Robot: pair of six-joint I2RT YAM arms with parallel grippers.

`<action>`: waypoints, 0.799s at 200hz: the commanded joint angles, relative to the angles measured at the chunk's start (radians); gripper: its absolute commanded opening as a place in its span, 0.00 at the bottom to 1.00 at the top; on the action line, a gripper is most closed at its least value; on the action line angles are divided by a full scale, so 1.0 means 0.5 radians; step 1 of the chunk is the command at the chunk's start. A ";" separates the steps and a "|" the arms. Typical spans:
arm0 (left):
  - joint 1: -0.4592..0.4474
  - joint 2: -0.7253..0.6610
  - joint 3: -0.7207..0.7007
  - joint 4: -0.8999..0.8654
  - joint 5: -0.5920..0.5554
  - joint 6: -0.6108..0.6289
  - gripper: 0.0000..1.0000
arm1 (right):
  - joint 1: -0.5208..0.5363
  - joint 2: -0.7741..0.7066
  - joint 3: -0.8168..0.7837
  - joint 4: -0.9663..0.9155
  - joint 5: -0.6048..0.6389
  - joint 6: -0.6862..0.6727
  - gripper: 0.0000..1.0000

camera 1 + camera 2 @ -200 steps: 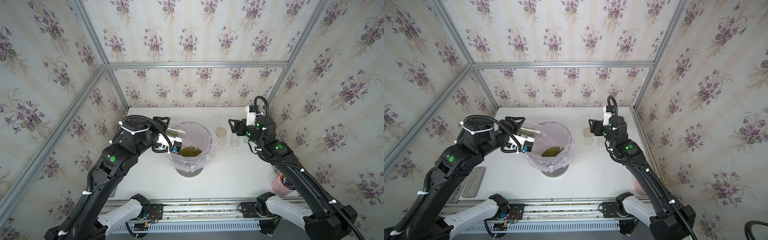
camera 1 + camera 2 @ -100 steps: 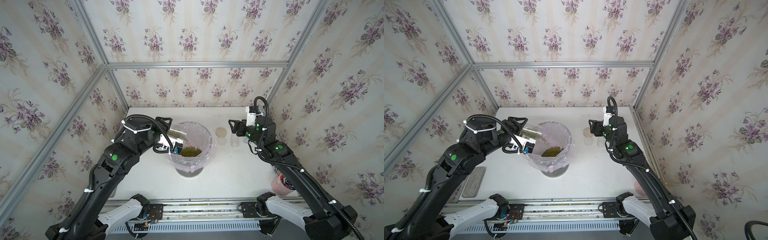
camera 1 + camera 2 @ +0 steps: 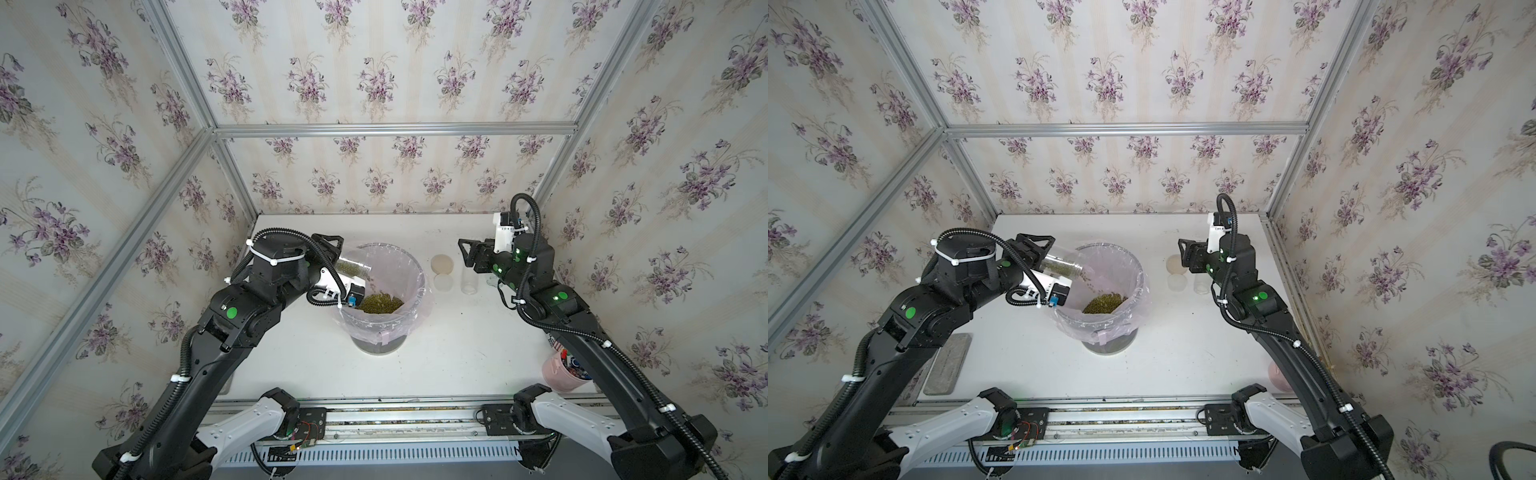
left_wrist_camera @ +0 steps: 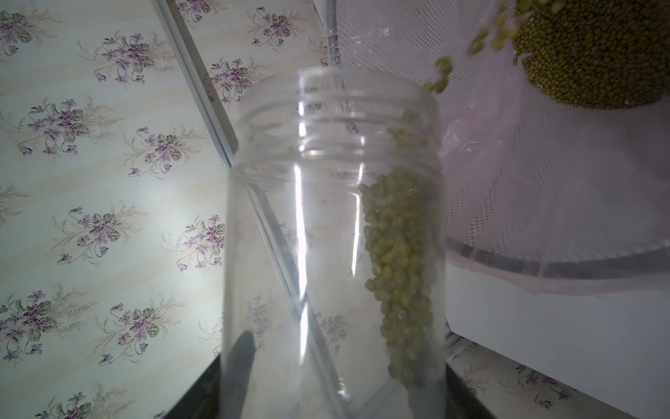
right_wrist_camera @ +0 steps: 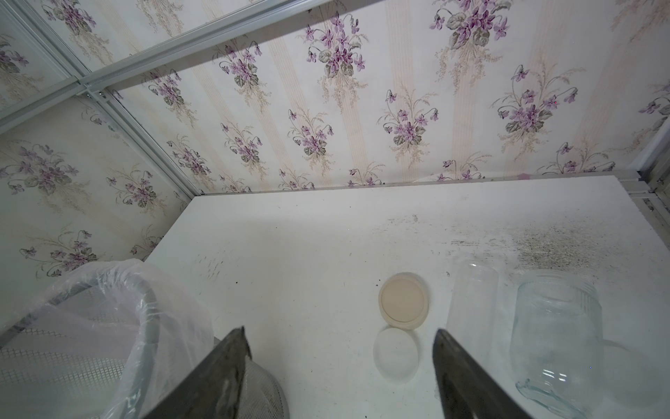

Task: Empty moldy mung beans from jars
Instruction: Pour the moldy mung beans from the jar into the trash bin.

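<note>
Some mung beans [image 4: 398,254] pour from the jar [image 4: 308,235], clasped by left gripper [image 3: 1040,257], into bin [image 3: 386,328]; right gripper [image 5: 339,333] gapes empty.

A bag-lined bin [image 3: 386,330] blocks the middle; lids [image 3: 441,263] and empty jars [image 3: 469,280] crowd far right, a pink cup [image 3: 561,374] near right; the near table strip [image 3: 449,370] is open.

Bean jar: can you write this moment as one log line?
left gripper: shut on clear plastic jar, tilted | olive-green mung beans: pouring into pink-bagged mesh bin | right gripper: open
</note>
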 commanded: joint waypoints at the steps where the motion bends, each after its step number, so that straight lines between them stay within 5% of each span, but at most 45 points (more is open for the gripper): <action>1: 0.000 -0.001 0.016 0.020 -0.007 0.153 0.00 | 0.000 -0.019 -0.004 0.008 0.008 0.021 0.78; 160: 0.000 0.000 0.035 0.017 0.027 0.137 0.00 | 0.001 -0.049 -0.004 -0.010 0.015 0.025 0.78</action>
